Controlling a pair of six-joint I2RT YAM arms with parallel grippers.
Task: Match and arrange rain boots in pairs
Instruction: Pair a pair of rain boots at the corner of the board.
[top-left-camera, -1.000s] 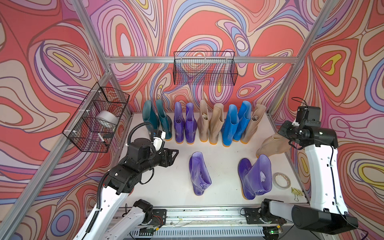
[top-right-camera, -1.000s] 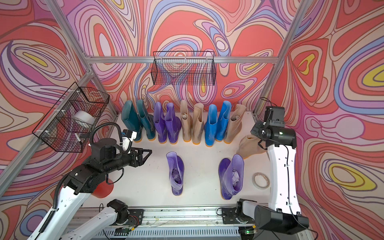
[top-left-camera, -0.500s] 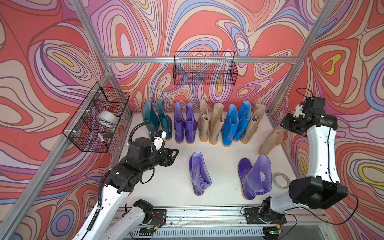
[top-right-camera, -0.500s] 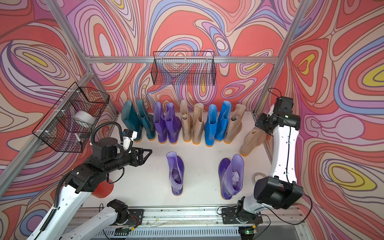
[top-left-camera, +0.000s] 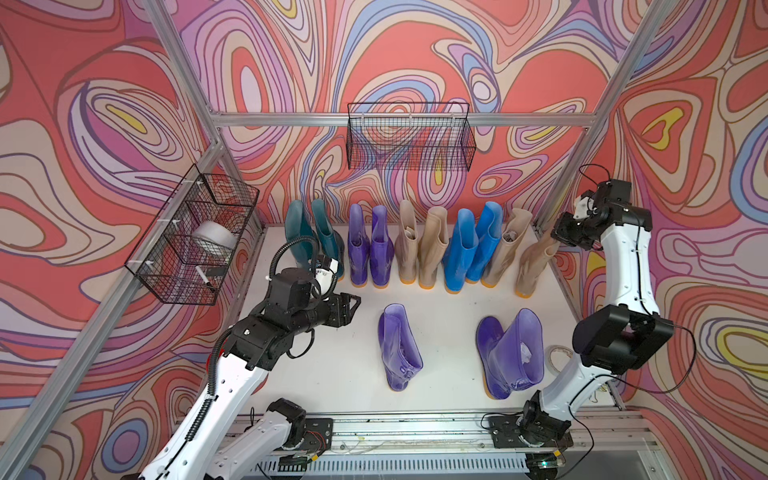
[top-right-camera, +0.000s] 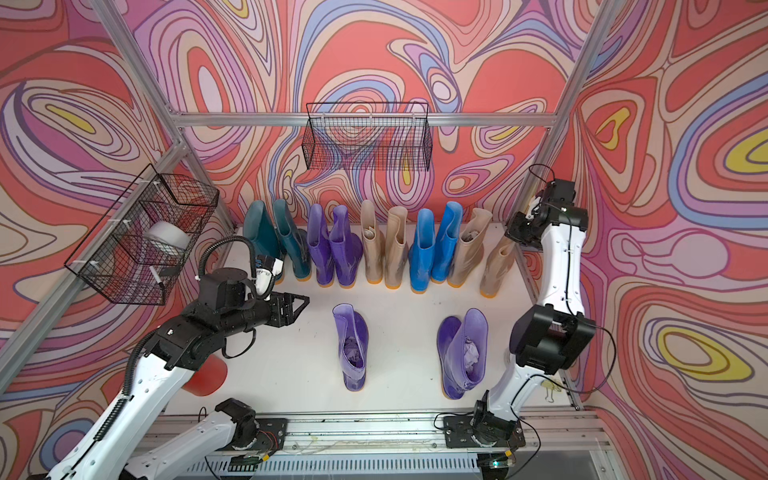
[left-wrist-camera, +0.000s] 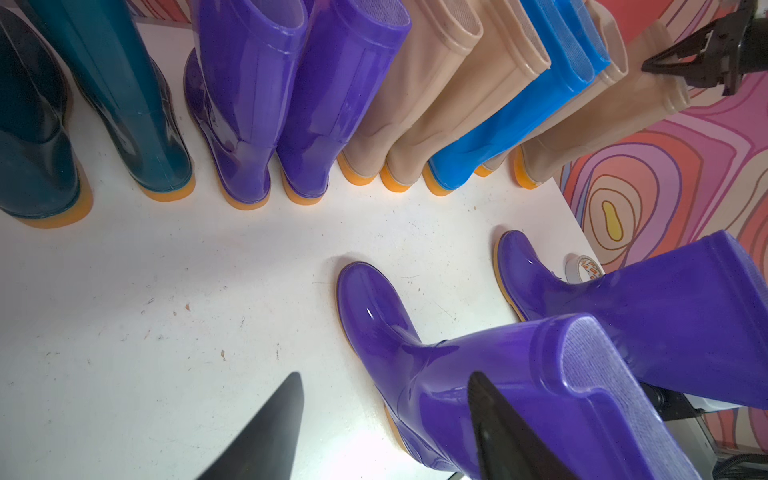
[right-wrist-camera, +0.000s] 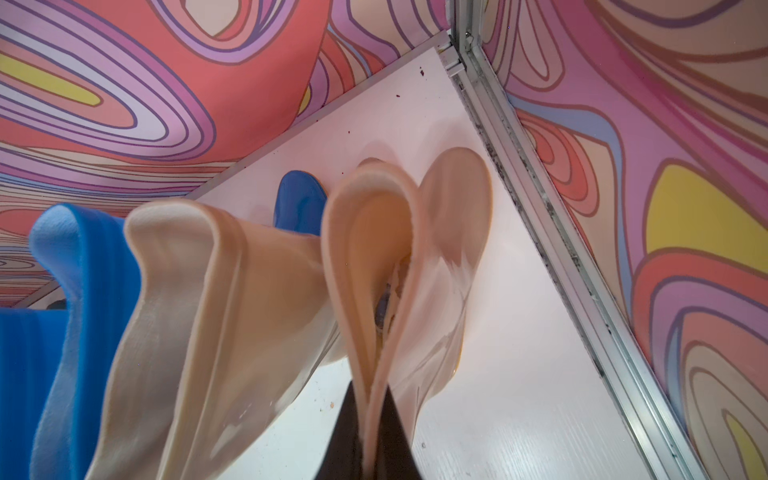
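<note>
Along the back wall stand rain boots in a row: a teal pair (top-left-camera: 313, 237), a purple pair (top-left-camera: 372, 245), a beige pair (top-left-camera: 419, 245), a blue pair (top-left-camera: 469, 245) and a single beige boot (top-left-camera: 505, 249). At the row's right end my right gripper (top-left-camera: 557, 239) (right-wrist-camera: 370, 415) is shut on the pinched top rim of another beige boot (top-left-camera: 534, 262) (right-wrist-camera: 374, 249), which leans with its sole low by the table. Two purple boots (top-left-camera: 399, 349) (top-left-camera: 513, 353) stand apart in front. My left gripper (top-left-camera: 353, 305) (left-wrist-camera: 384, 376) hovers open and empty, left of the nearer purple boot.
A wire basket (top-left-camera: 409, 141) hangs on the back wall, and another (top-left-camera: 187, 249) with a white roll hangs on the left wall. A tape roll (top-left-camera: 557, 359) lies at the right edge. A red cup (top-right-camera: 205, 376) sits under my left arm. A frame post (right-wrist-camera: 540, 208) runs beside the held boot.
My right arm has carried the beige boot from the right side back to the end of the row, turning it more upright. The left arm has shifted only slightly.
</note>
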